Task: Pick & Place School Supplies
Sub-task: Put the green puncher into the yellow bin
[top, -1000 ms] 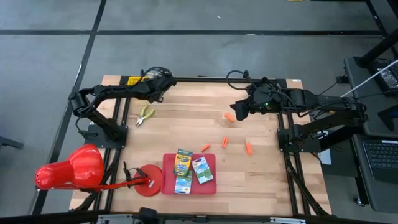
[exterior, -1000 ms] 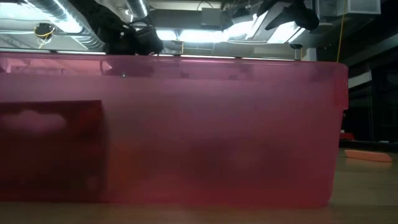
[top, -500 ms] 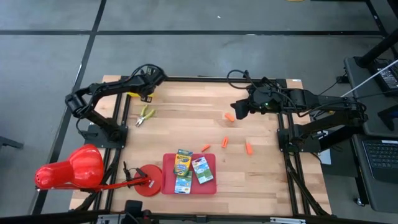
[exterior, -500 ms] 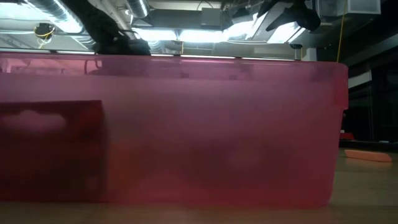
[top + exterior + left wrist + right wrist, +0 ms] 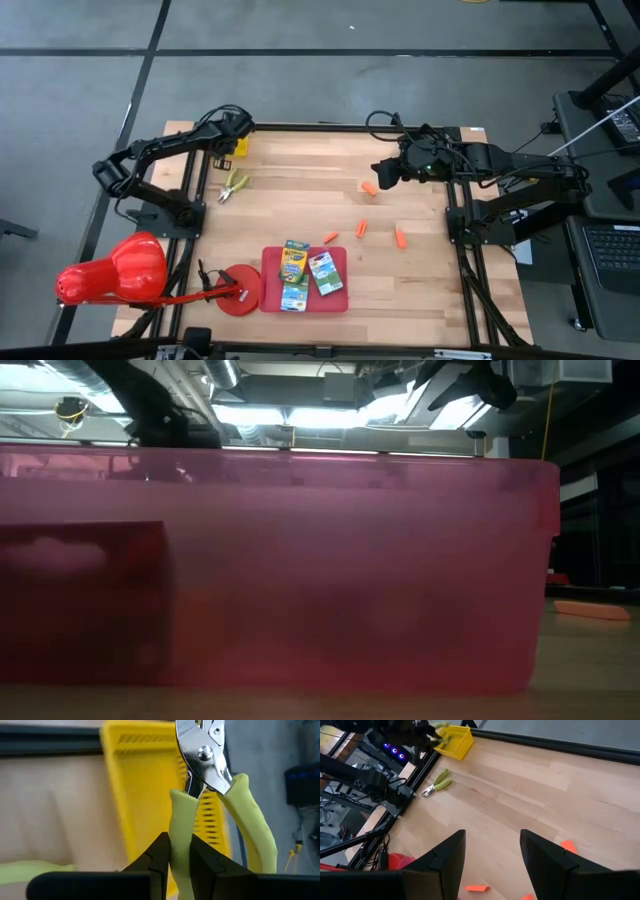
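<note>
My left gripper (image 5: 237, 130) is at the table's far left corner, over a yellow basket (image 5: 145, 785), shut on yellow-green-handled pliers (image 5: 200, 755). A second pair of yellow-green pliers (image 5: 234, 184) lies flat on the wood nearby. My right gripper (image 5: 385, 176) hovers open near the far right, just beyond an orange stick (image 5: 370, 187). Three more orange sticks (image 5: 362, 228) lie mid-table. A crayon box (image 5: 293, 262) and a green-white pack (image 5: 325, 272) lie in the red tray (image 5: 270, 300). My left gripper pinches one yellow-green handle (image 5: 181, 827) of the pliers between its two fingers. The handle runs along the fingers, and the metal head (image 5: 202, 750) points away from them, above the yellow basket. The other handle (image 5: 252, 820) stands free beside the fingers. The pliers are lifted clear.
A big red cone (image 5: 110, 270) and a red round base (image 5: 238, 290) sit at the near left corner. Black frame rails border the table. In the low view the red tray's wall (image 5: 300, 560) fills most of the picture.
My left gripper has swung along the far edge toward the table's left, ending at the yellow basket in the corner. The right arm has kept still.
</note>
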Controlling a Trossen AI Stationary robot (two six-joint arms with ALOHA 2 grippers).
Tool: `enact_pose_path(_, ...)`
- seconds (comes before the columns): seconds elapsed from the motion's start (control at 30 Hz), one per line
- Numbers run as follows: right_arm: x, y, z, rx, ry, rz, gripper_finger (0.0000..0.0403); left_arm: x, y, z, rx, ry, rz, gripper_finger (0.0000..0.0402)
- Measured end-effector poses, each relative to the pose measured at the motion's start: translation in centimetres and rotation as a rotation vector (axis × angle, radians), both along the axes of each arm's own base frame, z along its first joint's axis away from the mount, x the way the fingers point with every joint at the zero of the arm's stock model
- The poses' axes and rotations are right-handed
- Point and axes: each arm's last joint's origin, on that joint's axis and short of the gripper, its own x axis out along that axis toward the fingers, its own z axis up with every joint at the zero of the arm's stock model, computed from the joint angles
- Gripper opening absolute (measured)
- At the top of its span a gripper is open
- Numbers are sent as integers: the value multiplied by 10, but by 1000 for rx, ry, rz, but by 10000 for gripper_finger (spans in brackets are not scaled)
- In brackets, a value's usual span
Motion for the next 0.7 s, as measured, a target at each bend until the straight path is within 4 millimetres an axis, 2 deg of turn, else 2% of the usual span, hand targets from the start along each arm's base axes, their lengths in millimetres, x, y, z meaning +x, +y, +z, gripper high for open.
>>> enact_pose_path(0.13, 0, 0, 0, 0, 0, 1, 194, -9, -11, -18, -20, -36, 2, 40)
enact_pose_path(0.27, 0, 0, 0, 2, -2, -1, 194, -9, -11, -28, 71, -89, -6, 40)
enact_pose_path(0.57, 0, 2, 0, 20, -9, -6, 194, -14, -1, -28, 107, -130, 9, 40)
enact_pose_path(0.7, 0, 4, 0, 23, -16, -15, 194, -13, 5, -28, 118, -145, -22, 56)
